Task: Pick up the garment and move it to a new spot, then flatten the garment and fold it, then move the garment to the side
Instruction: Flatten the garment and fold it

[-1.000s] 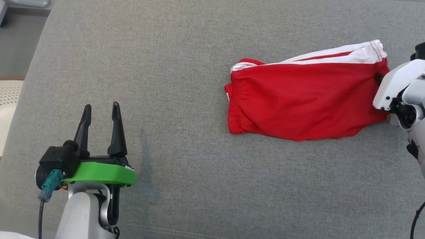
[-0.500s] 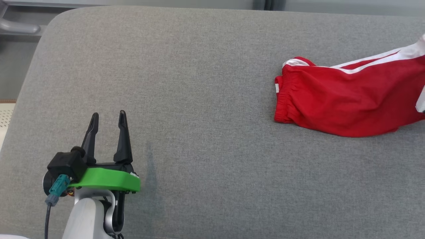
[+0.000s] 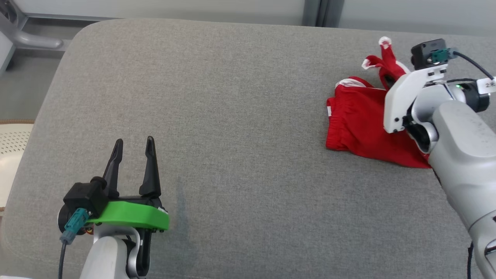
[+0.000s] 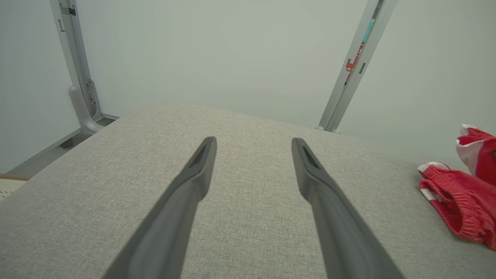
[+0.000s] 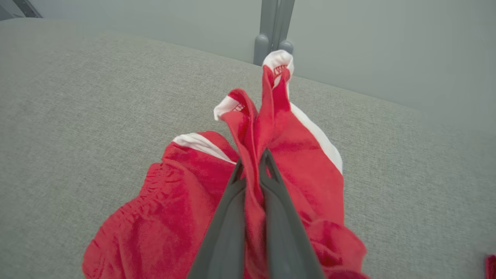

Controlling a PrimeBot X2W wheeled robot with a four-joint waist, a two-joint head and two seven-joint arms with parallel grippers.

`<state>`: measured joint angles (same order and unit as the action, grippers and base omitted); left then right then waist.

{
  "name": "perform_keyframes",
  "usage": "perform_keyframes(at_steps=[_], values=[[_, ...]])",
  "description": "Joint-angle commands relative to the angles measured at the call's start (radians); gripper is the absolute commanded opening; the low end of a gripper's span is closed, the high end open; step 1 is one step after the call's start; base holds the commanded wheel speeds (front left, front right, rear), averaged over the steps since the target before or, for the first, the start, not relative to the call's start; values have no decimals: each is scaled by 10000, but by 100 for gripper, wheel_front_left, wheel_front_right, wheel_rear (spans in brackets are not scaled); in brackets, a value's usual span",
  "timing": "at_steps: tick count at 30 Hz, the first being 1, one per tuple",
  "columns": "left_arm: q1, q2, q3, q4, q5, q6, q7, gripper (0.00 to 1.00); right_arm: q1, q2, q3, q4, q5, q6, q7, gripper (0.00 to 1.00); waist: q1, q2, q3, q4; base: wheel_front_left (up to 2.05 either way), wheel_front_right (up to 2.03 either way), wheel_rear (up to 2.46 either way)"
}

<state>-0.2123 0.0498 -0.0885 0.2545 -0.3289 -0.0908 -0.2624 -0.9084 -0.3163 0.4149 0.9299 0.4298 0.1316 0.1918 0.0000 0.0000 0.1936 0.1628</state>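
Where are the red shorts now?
The shorts lie at the right side of the grey cushion in the head view, leg ends pinched in the right tool.

grey cushion [image 3: 240, 116] | metal post [image 4: 354, 62] behind | cream perforated panel [image 3: 11, 116] left

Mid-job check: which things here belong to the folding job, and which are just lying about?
Part of the job:
red shorts, pinched in the right gripper
left gripper, open, empty
grey cushion under the shorts

Just lying about:
metal post behind the cushion
white perforated thing at the left edge
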Motion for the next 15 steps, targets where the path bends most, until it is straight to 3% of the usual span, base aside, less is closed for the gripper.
perform_keyframes(at_steps=[1,7,8,9,12,15], values=[[64,20,-7,-26,-124,54,-28,100,46,250,-19,-30,-175,-19,132,0,0,0,61,139,0,0,0],[-51,20,-107,-15,-220,124,-28,100,354,1074,-206,148,-707,-19,492,0,0,0,78,382,0,0,0],[-55,20,-116,-9,-237,130,-28,100,427,1184,-243,148,-724,-19,550,15,0,0,71,400,0,0,0],[-58,20,-131,2,-249,145,-28,100,539,1307,-256,115,-711,-19,645,100,0,0,53,419,0,0,0],[-2,20,-149,18,-269,184,-28,100,877,1519,-278,-146,-395,-19,1044,100,0,0,-31,412,0,0,0],[137,19,-95,31,-272,204,-28,100,1309,1679,-204,-1206,452,-16,1392,100,0,0,-147,303,0,0,0]])
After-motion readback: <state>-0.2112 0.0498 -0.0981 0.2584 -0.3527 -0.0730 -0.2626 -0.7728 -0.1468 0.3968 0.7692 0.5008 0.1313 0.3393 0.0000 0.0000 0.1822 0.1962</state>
